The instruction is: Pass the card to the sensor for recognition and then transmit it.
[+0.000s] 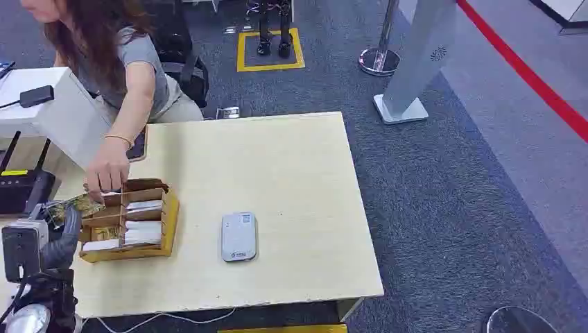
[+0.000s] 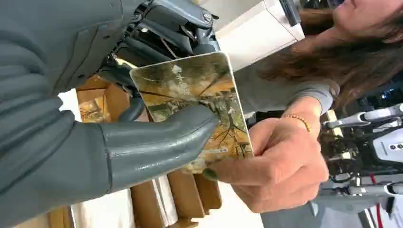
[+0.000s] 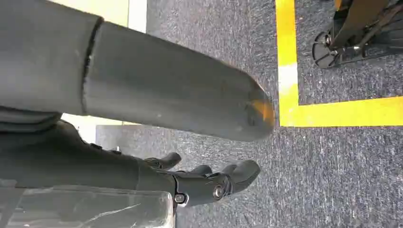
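A card (image 2: 190, 90) printed with an autumn tree picture is pinched between the thumb and fingers of my left hand (image 2: 142, 142). A person's hand (image 2: 280, 161) grips the same card at its other edge. In the head view my left hand (image 1: 64, 232) is at the table's left edge beside a wooden card holder (image 1: 166, 222), with the card (image 1: 80, 206) and the person's hand (image 1: 107, 170) just above it. The grey card sensor (image 1: 239, 236) lies flat mid-table, to the right of the holder. My right hand (image 3: 204, 183) hangs over the carpet with fingers apart, holding nothing.
The person leans in from the far left corner of the tan table (image 1: 291, 166). A black router (image 1: 24, 187) and a white box (image 1: 62, 111) stand at the left. A grey pillar (image 1: 416, 62) and a stanchion base (image 1: 379, 61) stand on the carpet beyond.
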Tool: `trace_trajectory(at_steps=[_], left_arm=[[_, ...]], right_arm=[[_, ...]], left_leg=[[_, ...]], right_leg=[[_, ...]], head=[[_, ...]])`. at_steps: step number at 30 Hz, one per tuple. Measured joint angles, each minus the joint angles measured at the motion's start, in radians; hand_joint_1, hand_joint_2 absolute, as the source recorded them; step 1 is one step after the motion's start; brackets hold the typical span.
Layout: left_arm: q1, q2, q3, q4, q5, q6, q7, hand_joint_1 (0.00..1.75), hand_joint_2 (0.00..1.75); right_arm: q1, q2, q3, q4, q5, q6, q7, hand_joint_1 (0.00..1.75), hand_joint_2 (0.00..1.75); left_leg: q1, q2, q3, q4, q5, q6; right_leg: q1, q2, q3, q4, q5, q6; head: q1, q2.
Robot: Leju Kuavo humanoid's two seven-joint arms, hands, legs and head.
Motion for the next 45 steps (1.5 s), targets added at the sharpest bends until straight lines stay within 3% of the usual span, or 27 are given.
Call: trace_trajectory(at_steps=[9, 17, 22, 33, 38, 45], left_arm=[[-0.009, 0.0, 0.0, 0.013, -0.02, 0.016, -0.001, 1.75, 1.75], [-0.028, 0.0, -0.056, 0.014, -0.18, 0.086, -0.007, 1.75, 1.75], [-0.05, 0.0, -0.12, 0.014, -0.338, 0.143, 0.0, 1.75, 1.75], [-0.117, -0.01, -0.316, 0.067, -0.804, 0.307, 0.037, 1.75, 1.75], [-0.151, -0.008, -0.425, 0.121, -1.173, 0.417, 0.106, 1.75, 1.75], [-0.213, -0.005, -0.583, 0.234, -1.498, 0.423, 0.234, 1.75, 1.75]], right_arm=[[0.0, 0.0, 0.005, 0.0, 0.003, 0.0, 0.0, 0.0, 0.0], [0.0, 0.0, 0.005, 0.0, 0.0, 0.0, -0.002, 0.0, 0.0], [0.0, 0.0, 0.005, 0.0, 0.0, 0.0, -0.002, 0.0, 0.0], [-0.002, 0.001, 0.015, 0.0, 0.009, 0.013, 0.003, 0.0, 0.0], [-0.004, 0.001, 0.031, 0.0, 0.036, 0.018, 0.007, 0.0, 0.0], [-0.005, 0.001, 0.05, 0.0, 0.042, 0.019, 0.01, 0.0, 0.0]], left_leg=[[0.0, 0.0, 0.0, 0.0, 0.0, 0.0], [0.0, 0.0, 0.0, 0.0, 0.0, 0.0], [0.0, 0.0, 0.0, 0.0, 0.0, 0.0], [0.0, 0.0, 0.0, 0.001, 0.0, 0.0], [0.0, 0.0, 0.0, 0.001, 0.0, 0.0], [0.0, 0.0, 0.0, 0.001, 0.0, 0.0]], right_leg=[[0.0, 0.0, 0.0, 0.0, 0.0, 0.0], [0.0, 0.0, 0.0, 0.0, 0.0, 0.0], [0.0, 0.0, 0.0, 0.0, 0.0, 0.0], [0.0, 0.0, 0.0, 0.0, 0.0, 0.0], [0.0, 0.0, 0.0, 0.0, 0.0, 0.0], [0.0, 0.0, 0.0, 0.0, 0.0, 0.0]], head=[[0.0, 0.0], [0.0, 0.0], [0.0, 0.0], [0.0, 0.0], [0.0, 0.0], [0.0, 0.0]])
